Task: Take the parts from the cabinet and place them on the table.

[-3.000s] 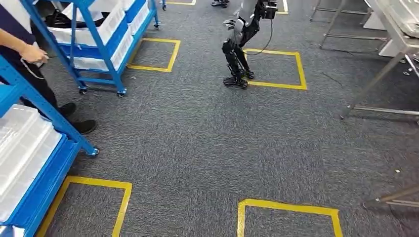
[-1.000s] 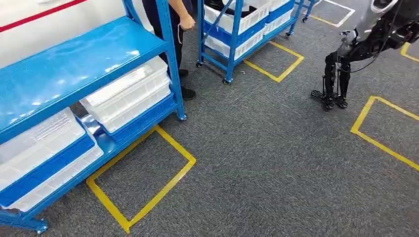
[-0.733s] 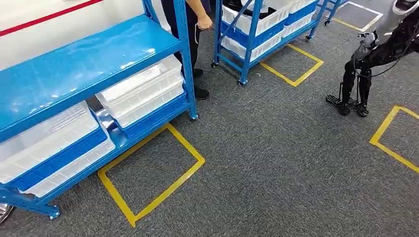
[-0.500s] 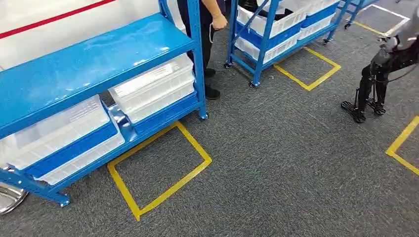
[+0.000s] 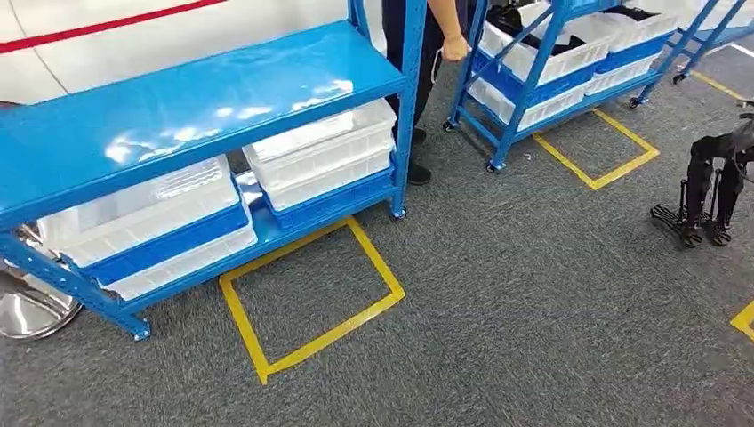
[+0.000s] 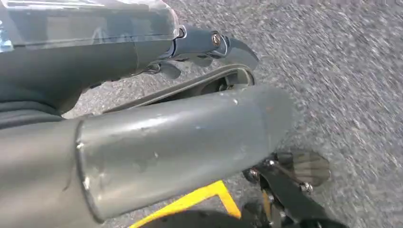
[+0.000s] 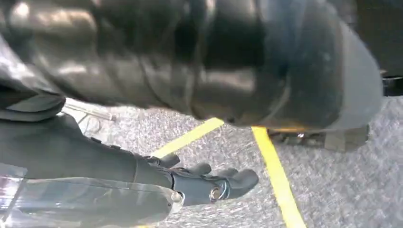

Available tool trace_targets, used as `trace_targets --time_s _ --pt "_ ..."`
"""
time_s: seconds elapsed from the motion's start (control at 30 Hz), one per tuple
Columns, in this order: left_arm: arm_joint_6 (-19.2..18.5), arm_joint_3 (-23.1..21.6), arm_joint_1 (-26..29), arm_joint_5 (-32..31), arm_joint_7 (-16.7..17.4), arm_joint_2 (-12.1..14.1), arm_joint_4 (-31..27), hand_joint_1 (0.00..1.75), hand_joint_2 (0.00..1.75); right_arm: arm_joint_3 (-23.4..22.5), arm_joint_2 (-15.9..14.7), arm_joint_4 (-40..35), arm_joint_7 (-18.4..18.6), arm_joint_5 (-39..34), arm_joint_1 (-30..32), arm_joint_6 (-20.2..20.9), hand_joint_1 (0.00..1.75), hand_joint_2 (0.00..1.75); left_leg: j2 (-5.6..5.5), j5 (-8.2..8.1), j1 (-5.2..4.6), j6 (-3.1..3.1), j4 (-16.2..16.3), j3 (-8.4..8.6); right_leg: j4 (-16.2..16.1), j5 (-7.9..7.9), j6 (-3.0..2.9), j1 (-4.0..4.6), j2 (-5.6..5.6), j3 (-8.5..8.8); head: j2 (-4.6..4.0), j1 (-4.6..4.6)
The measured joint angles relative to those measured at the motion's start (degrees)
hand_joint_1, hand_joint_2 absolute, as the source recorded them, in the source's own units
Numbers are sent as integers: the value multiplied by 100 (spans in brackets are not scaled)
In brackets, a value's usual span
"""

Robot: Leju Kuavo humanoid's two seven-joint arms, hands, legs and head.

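Cabinet (image 5: 204, 98) in head view, hands (image 7: 209, 183) wrist-side

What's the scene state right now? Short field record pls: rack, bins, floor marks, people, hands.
rack: blue shelf rack ahead-left, top shelf bare
bins: white bins on its lower level, on blue trays
second rack: blue wheeled rack further back, bins holding dark items
floor marks: yellow tape square on grey carpet in front of the near rack
people: person standing between the racks
other robot: legs at right
left hand: hanging by the leg, holds nothing
right hand: hanging, fingers apart, holds nothing
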Motion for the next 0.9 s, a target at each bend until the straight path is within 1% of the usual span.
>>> trace_targets --time_s 0.03,0.07,0.1,0.13,0.17,0.2,0.23,0.27,0.3,0.33,0.37,0.4,0.43,0.47,0.5,0.53,0.57,0.6,0.63,0.67,0.7,0.73,0.77,0.8,0.87,0.9 --pt "0 0 -7 0 -2 0 0 0 0 -2 0 0 0 4 3 -2 0 0 -55 3 -4 4 1 -9 486 -205 14 -2 43 -241 0 -2" --pt "0 0 -6 0 -2 0 0 0 0 -4 0 0 0 4 6 -2 0 0 -123 3 -8 4 5 -13 833 -295 23 -1 57 -426 0 0" --pt "0 0 -1 0 -2 0 0 0 0 -4 0 0 0 7 5 0 0 0 -200 3 -8 4 10 -7 979 -244 26 -2 58 -526 0 -2" --pt "0 0 0 0 -2 0 0 0 0 -4 0 0 0 7 5 0 0 0 -265 1 -8 2 16 2 840 -73 23 -3 60 -484 0 0" --pt "0 0 2 0 -2 -2 0 0 0 -4 0 0 0 7 4 -2 0 0 -366 -6 -6 -8 34 13 358 270 11 -8 82 -290 0 0" --pt "0 0 0 0 -2 -2 0 0 0 -7 0 0 0 7 6 -2 0 0 -443 -18 -4 -26 46 20 -167 561 -8 -13 145 -61 0 0" --pt "0 0 0 0 -2 -9 0 0 0 -7 0 0 0 9 18 -2 0 0 -504 -31 -2 -47 68 16 -637 756 -32 -29 348 130 0 2" --pt "0 0 4 0 -2 -13 0 0 0 -11 0 0 0 11 23 -2 0 0 -533 -36 -10 -75 82 -16 -696 656 -35 -35 548 151 0 -2" --pt "0 0 -6 0 -2 -13 0 0 0 -13 0 0 0 11 27 0 0 0 -585 -51 -27 -109 122 -34 -755 705 -45 -8 529 143 0 2" --pt "0 0 -1 0 -4 -11 0 0 0 -13 0 0 0 11 4 -2 0 0 -629 -31 -8 -159 110 -67 -729 713 -60 3 454 126 0 0" --pt "0 0 8 0 -4 -11 0 0 0 -13 0 0 0 11 -11 -2 0 0 -678 -16 -1 -191 88 -80 -723 712 -84 11 419 129 0 -2" --pt "0 -2 13 0 -4 -11 0 0 0 -15 0 -2 0 13 -11 -4 0 0 -741 -16 4 -235 88 -103 -757 730 -129 -2 349 140 0 0" --pt "0 0 13 0 -4 -2 0 0 0 -17 2 -2 0 11 -12 -4 0 0 -646 -67 19 -248 157 -104 -797 757 -182 -34 245 152 0 -2" --pt "0 -2 8 0 -4 -2 0 0 0 -17 0 -2 0 13 -3 -4 0 0 -426 -202 -11 -267 322 -181 -814 756 -216 -32 204 156 0 -4" --pt "0 -2 -1 0 -4 -2 0 0 0 -20 0 0 0 11 6 -4 0 0 -273 -446 -4 -292 702 -370 -813 754 -249 -26 129 149 0 -6" --pt "0 -2 -8 0 -4 -4 0 0 0 -22 2 0 0 11 14 -2 0 0 -189 -695 5 -315 1185 -599 -811 750 -257 -12 47 138 0 -9" --pt "0 -2 -10 -2 -4 -11 0 0 0 -24 2 0 0 11 21 -2 0 0 -150 -884 16 -333 1650 -817 -810 747 -261 1 -46 127 0 -6" --pt "0 -2 -4 -2 -4 -13 0 0 0 -28 2 0 0 11 21 -2 0 0 -130 -928 20 -343 1879 -918 -808 746 -261 9 -120 121 2 -9" --pt "0 -2 5 0 -4 -13 0 0 0 -31 2 0 0 11 20 -2 0 0 -111 -837 20 -342 1831 -876 -808 745 -261 14 -190 122 0 -6" --pt "0 -2 13 -2 -4 -11 0 0 0 -31 2 0 0 11 17 -4 0 0 -92 -633 19 -329 1512 -697 -808 741 -259 17 -256 128 0 -9" --pt "0 0 17 -2 -4 -7 0 0 0 -31 2 0 0 13 12 -4 0 0 -46 -391 11 -304 1022 -428 -807 736 -253 21 -312 142 2 -9" --pt "0 0 15 0 -4 -4 0 0 0 -33 2 0 0 11 7 -4 0 0 83 -162 -5 -259 451 -106 -808 729 -243 28 -367 163 0 -9" --pt "0 0 3 0 -4 2 0 0 0 -33 7 0 0 11 7 -2 0 0 376 -152 -45 -193 66 77 -808 718 -226 35 -422 182 2 -9" --pt "0 -2 -18 0 -4 4 0 0 0 -33 9 0 0 13 8 -2 0 0 336 -136 -72 -170 42 76 -801 705 -177 56 -467 189 0 -4" --pt "2 -2 -3 0 -7 4 0 0 0 -33 9 0 0 11 -10 -2 0 0 250 -135 -91 -153 49 58 -814 706 -121 37 -542 212 0 -6" --pt "0 -2 14 0 -13 4 0 0 0 -33 11 0 0 0 -24 -11 0 0 203 -120 -93 -129 29 57 -841 718 -92 39 -576 240 0 -9"
